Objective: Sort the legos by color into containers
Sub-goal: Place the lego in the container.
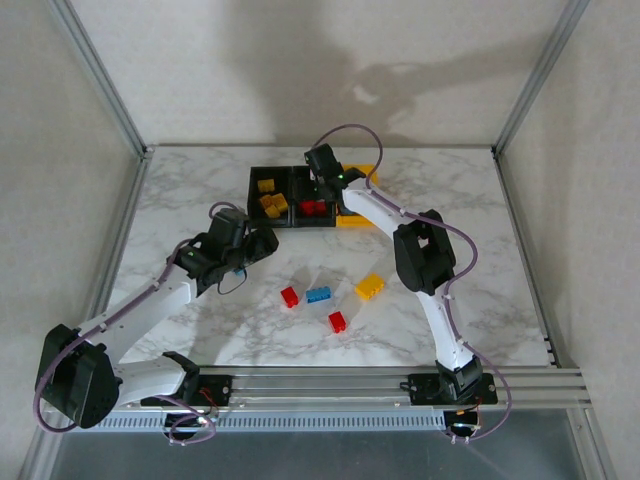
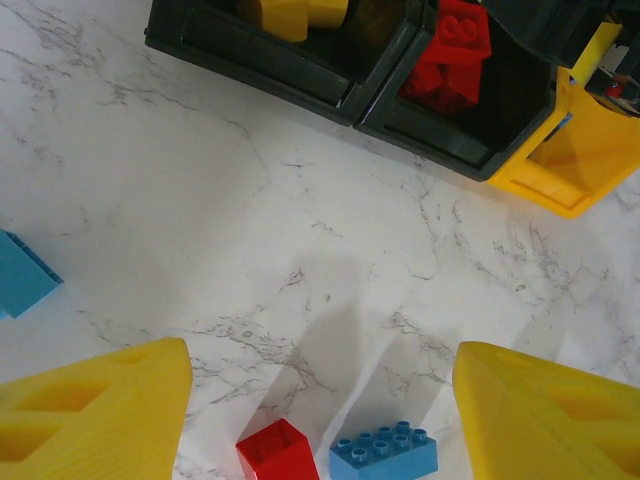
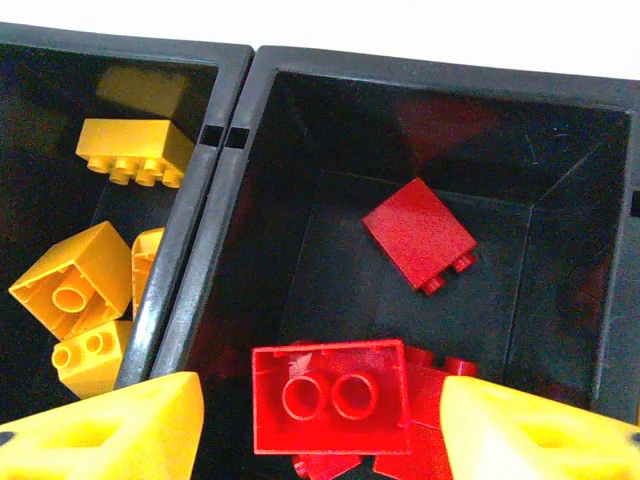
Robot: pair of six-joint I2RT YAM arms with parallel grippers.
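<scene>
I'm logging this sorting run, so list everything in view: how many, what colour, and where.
table: one, white marble
containers: three joined, two black, one yellow, far side of table
yellow legos: at least four, yellow, left black bin
red legos: at least three, red, middle black bin
loose red legos: two, red, mid-table
loose blue legos: two, blue, one beside the reds, one farther left
loose yellow lego: one, yellow, right of them
left gripper: one, yellow fingers, open over bare table
right gripper: one, yellow fingers, open above red legos

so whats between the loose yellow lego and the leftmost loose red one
A blue lego, in line between the yellow lego and that red lego, in the top external view.
</scene>
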